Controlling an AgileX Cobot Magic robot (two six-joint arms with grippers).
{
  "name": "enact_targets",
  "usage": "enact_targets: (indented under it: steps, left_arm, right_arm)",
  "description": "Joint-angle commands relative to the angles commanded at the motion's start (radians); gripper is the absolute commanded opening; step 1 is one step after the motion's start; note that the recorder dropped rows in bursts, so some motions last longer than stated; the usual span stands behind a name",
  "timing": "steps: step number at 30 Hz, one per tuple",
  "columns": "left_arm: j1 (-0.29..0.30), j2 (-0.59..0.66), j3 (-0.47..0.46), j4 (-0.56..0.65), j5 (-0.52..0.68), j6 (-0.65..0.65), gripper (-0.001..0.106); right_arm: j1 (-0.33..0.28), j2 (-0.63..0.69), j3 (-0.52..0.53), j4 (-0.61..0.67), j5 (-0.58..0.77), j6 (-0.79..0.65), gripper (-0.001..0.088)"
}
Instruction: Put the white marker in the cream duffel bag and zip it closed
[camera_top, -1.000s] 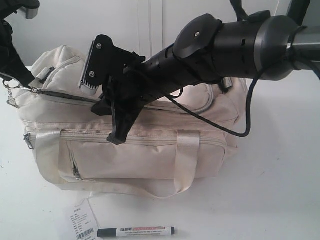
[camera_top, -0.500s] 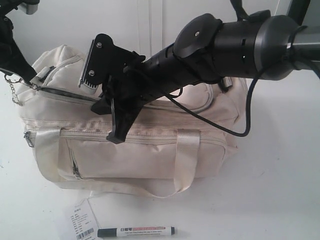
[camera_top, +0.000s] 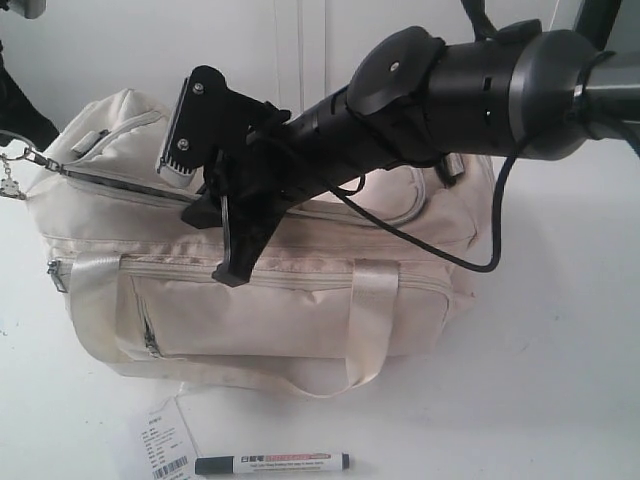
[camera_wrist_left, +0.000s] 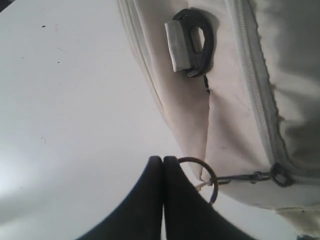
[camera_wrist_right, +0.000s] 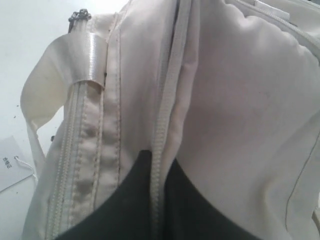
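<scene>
On the desk (camera_top: 540, 380), in front of the cream duffel bag (camera_top: 300, 310), the white marker (camera_top: 272, 462) lies untouched beside a paper tag (camera_top: 165, 445). The left end effector (camera_wrist_left: 163, 162) looks clenched on the zipper ring (camera_wrist_left: 214, 177). The right end effector (camera_wrist_right: 159, 160) is clenched on bag fabric along the top zipper. Under tension the ring could slip free. The pinched fabric could also jam the slider and leave the mouth too narrow.

A white barcode tag (camera_top: 165, 442) lies on the white table (camera_top: 560, 380).
</scene>
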Motion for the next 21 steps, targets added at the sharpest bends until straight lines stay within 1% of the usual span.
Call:
enact_targets:
  steps: [4,7,8,9,12,15,18,20,21]
  left_arm:
    - [0.000,0.004,0.005,0.000,-0.019,0.000,0.000]
    - [0.000,0.011,0.042,0.000,-0.091,0.000,0.000]
    - [0.000,0.011,0.067,0.006,-0.134,0.000,0.000]
    - [0.000,0.011,0.079,0.017,-0.158,-0.009,0.000]
    - [0.000,0.011,0.080,0.116,-0.222,-0.119,0.000]
    - [0.000,0.011,0.080,0.122,-0.274,-0.124,0.000]
    - [0.000,0.011,0.078,0.127,-0.287,-0.124,0.000]
    - [0.000,0.011,0.078,0.132,-0.274,-0.132,0.000]
    - [0.000,0.011,0.078,0.117,-0.242,-0.138,0.000]
  right_arm:
    - [0.000,0.000,0.000,0.000,0.002,0.000,0.0000]
    - [0.000,0.000,0.000,0.000,0.013,0.000,0.0000]
    - [0.000,0.000,0.000,0.000,0.022,0.000,0.0000]
    - [0.000,0.000,0.000,0.000,0.024,0.000,0.0000]
    - [0.000,0.000,0.000,0.000,0.026,0.000,0.0000]
    - [0.000,0.000,0.000,-0.006,0.047,0.000,0.0000]
    - [0.000,0.000,0.000,-0.017,0.058,0.000,0.0000]
    - [0.000,0.000,0.000,-0.020,0.069,0.000,0.0000]
    - [0.000,0.000,0.000,-0.020,0.069,0.000,0.0000]
